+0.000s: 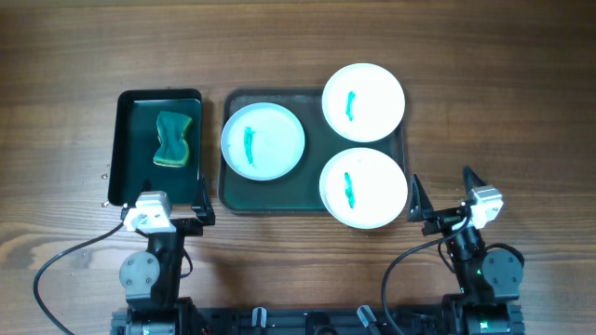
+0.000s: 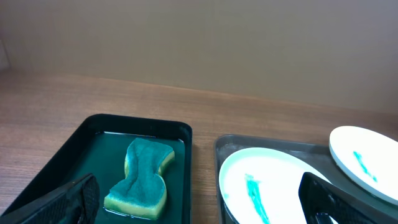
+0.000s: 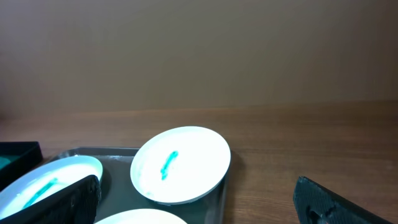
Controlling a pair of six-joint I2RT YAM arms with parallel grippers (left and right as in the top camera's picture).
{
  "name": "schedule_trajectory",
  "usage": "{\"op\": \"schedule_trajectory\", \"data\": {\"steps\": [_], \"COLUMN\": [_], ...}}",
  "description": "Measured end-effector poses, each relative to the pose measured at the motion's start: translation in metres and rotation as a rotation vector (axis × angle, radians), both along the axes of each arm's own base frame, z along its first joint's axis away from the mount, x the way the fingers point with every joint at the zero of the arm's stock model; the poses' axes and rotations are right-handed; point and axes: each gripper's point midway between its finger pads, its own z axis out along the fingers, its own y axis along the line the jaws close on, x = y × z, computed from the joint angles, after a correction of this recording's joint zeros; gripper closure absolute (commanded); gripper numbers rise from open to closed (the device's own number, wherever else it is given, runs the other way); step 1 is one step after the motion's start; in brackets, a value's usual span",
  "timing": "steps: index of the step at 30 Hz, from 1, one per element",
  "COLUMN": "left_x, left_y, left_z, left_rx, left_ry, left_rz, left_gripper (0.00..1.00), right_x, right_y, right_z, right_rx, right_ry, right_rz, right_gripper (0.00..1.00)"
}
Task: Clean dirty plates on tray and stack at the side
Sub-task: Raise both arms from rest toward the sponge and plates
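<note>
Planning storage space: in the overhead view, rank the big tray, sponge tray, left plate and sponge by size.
1. big tray
2. sponge tray
3. left plate
4. sponge
All sit near table level, so nearness barely matters.

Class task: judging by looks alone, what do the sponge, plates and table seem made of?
Sponge: soft foam, yellow base under a rough green scouring layer.
Plates: probably glossy white plastic or ceramic; smooth, bright sheen.
Table: wood or wood-look laminate, matte, visible grain.
</note>
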Motion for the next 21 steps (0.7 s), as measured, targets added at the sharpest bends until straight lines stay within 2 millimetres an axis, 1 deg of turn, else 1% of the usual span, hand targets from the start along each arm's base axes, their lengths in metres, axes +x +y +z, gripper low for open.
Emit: {"op": "schedule_trajectory", "data": {"steps": [3, 9, 17, 19, 21], "left_x": [0.0, 0.0, 0.0, 0.0, 0.0], "left_y": [0.0, 0.0, 0.0, 0.0, 0.0], "left_z": [0.0, 0.0, 0.0, 0.0, 0.0], "left_rx": [0.0, 0.0, 0.0, 0.0, 0.0], "left_ry": [0.0, 0.0, 0.0, 0.0, 0.001], "left_rz": [0.0, 0.0, 0.0, 0.0, 0.0], "left_gripper": [0.0, 0.0, 0.0, 0.0, 0.0], "right_x": [0.0, 0.002, 0.003, 0.003, 0.005], "right_y": [-0.001, -0.013, -0.016, -0.016, -0.014], "right_z": [0.0, -0.001, -0.002, -0.006, -0.014], "right_rx": [0.004, 0.007, 0.006, 0.005, -0.002], "right_ry": [0.0, 0.006, 0.011, 0.025, 0.061], "right_rz": [-0.005, -0.079, -0.094, -0.093, -0.084], "right_gripper": [0.01, 0.0, 0.0, 0.0, 0.0]}}
